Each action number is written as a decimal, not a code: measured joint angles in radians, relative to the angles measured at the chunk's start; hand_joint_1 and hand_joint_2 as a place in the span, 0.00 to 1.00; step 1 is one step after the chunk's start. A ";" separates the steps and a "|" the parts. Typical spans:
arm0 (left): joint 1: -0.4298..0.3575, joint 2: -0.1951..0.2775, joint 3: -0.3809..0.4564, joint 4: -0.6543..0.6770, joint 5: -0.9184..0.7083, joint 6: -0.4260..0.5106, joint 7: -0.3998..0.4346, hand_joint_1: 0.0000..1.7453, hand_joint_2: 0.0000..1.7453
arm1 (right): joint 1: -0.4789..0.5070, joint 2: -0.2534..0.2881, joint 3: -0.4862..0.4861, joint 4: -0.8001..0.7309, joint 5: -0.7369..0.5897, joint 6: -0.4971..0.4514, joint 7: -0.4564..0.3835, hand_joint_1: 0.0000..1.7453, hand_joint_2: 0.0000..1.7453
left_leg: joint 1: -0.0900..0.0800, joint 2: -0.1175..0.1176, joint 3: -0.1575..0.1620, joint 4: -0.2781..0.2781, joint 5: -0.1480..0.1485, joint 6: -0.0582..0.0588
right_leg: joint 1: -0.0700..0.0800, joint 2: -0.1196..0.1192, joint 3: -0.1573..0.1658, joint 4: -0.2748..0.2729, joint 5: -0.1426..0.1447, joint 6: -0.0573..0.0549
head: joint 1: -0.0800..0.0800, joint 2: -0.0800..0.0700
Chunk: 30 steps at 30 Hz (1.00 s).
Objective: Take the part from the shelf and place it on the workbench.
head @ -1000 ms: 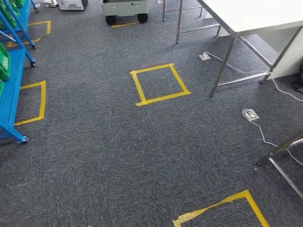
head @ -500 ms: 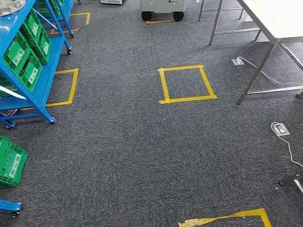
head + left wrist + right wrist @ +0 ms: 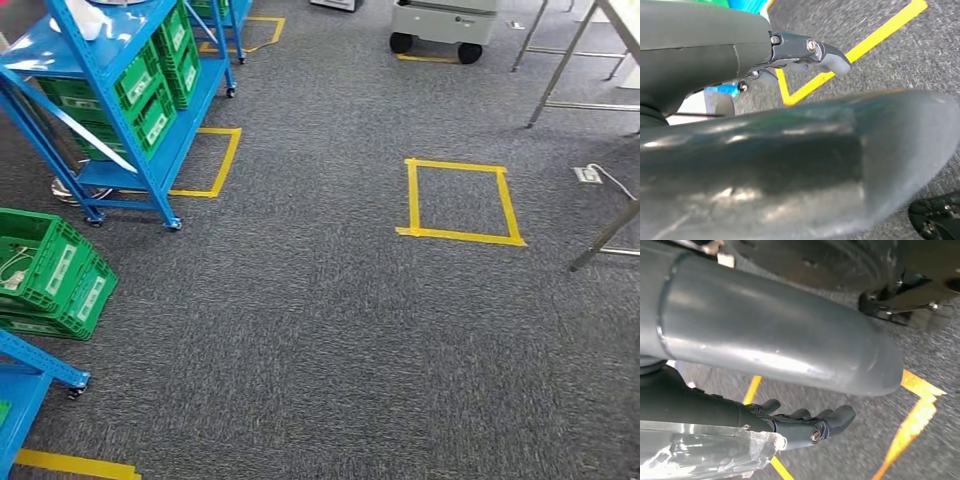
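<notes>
The blue shelf (image 3: 113, 90) with green bins (image 3: 155, 75) stands near. The left hand (image 3: 806, 50) and right hand (image 3: 806, 425) hang with fingers extended, gripping nothing. Squaring up to the shelf should precede reaching.

Three blue shelves (image 3: 113, 70) (image 3: 23, 395) — one wheeled cart (image 3: 444, 22) — three full taped squares (image 3: 458, 202).

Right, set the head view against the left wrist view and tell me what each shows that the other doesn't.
Head view alone: green crates stacked in the blue shelf, more green crates lower left, a grey wheeled cart and steel table legs. Left wrist view alone: the left hand, close up, its dark fingers extended over the floor with nothing seen in them. Both share: grey carpet marked with yellow tape, and blue shelf parts.
</notes>
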 joint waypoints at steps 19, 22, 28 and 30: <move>-0.002 0.000 0.000 0.000 0.002 -0.014 -0.002 0.00 0.00 | -0.004 0.002 0.013 0.000 0.004 0.001 -0.008 0.00 0.00 | -0.002 0.145 0.004 -0.006 -0.008 -0.034 | 0.012 -0.164 0.051 -0.091 0.013 -0.018 | -0.010 0.000; 0.004 0.002 0.001 0.000 0.002 -0.014 -0.002 0.00 0.00 | -0.009 0.002 0.015 0.000 0.003 0.001 -0.008 0.00 0.00 | 0.004 0.114 0.005 -0.011 -0.003 -0.015 | 0.007 -0.124 0.038 -0.047 -0.020 -0.003 | -0.006 0.000; 0.001 0.003 0.002 0.000 0.002 -0.016 -0.002 0.00 0.00 | 0.000 0.002 0.015 0.000 0.003 0.001 -0.007 0.00 0.00 | 0.006 0.034 0.005 -0.011 0.001 -0.004 | 0.004 -0.045 -0.089 0.187 -0.088 0.001 | -0.001 0.000; 0.002 0.002 0.002 0.000 0.002 -0.016 -0.002 0.00 0.00 | 0.000 0.002 0.015 0.000 0.003 0.001 -0.007 0.00 0.00 | 0.007 0.004 0.007 -0.010 0.002 -0.009 | -0.003 -0.010 -0.030 0.048 -0.011 0.000 | 0.000 0.000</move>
